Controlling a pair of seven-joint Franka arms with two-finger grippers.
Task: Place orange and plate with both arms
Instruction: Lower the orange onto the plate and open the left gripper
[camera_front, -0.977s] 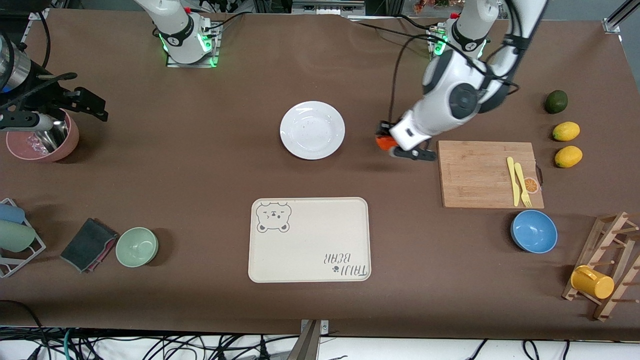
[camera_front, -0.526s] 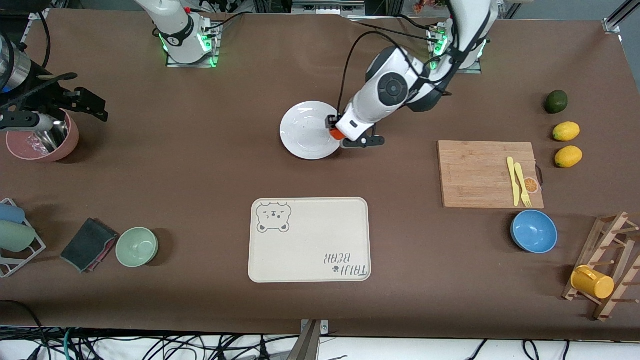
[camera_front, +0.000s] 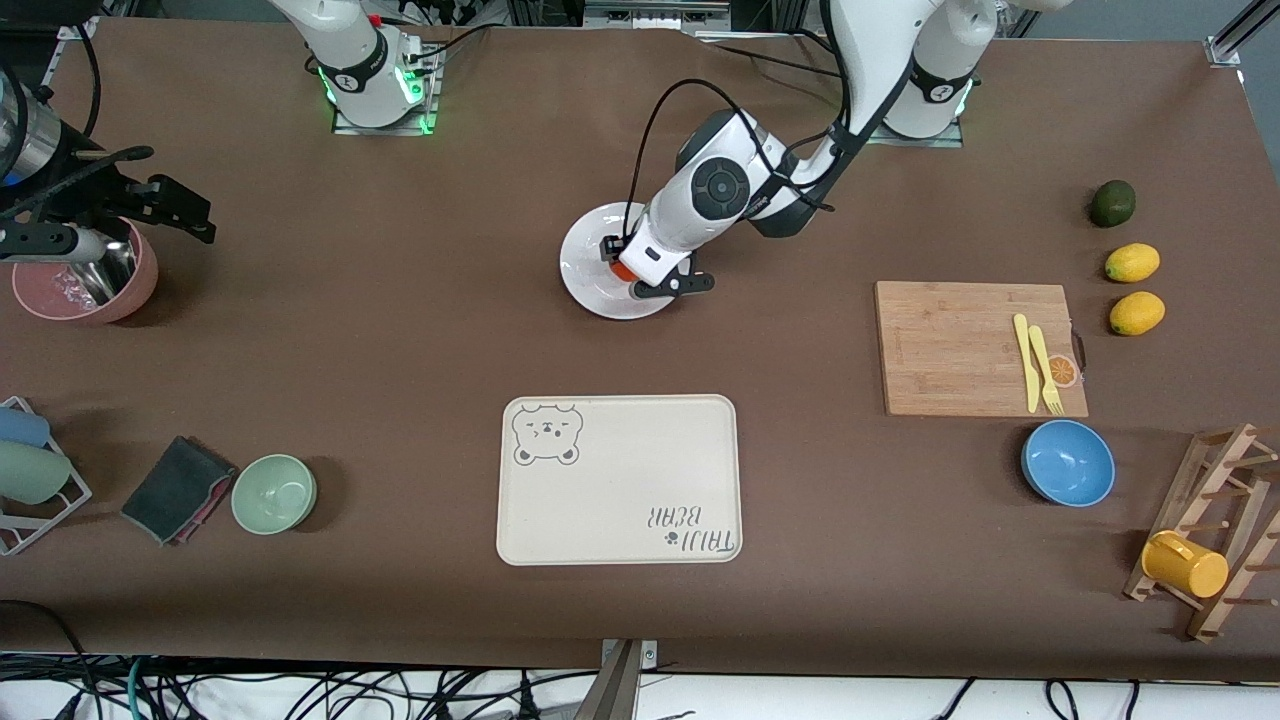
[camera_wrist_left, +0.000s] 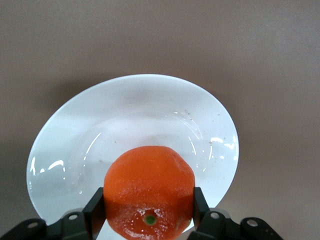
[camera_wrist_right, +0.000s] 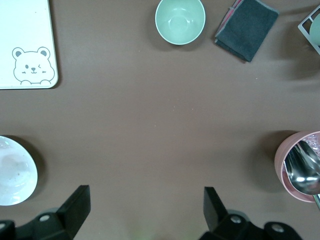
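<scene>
The white plate (camera_front: 592, 262) lies on the brown table, farther from the front camera than the bear tray. My left gripper (camera_front: 628, 266) is shut on the orange (camera_front: 621, 271) and holds it low over the plate's middle. In the left wrist view the orange (camera_wrist_left: 150, 192) sits between the two black fingers (camera_wrist_left: 95, 212) with the plate (camera_wrist_left: 135, 112) under it. My right gripper (camera_wrist_right: 145, 196) is open and empty, high over bare table between the plate (camera_wrist_right: 12, 172) and the pink bowl; it shows at the upper left in the front view.
The bear tray (camera_front: 620, 480) lies nearer the front camera. A cutting board (camera_front: 960, 345) with yellow cutlery, a blue bowl (camera_front: 1068, 463), two lemons (camera_front: 1133, 263) and a mug rack stand toward the left arm's end. A green bowl (camera_front: 274, 493), a cloth (camera_front: 175, 489) and a pink bowl (camera_front: 85, 285) stand toward the right arm's end.
My left gripper has carried the orange from beside the cutting board across to over the plate. The right arm has not moved.
</scene>
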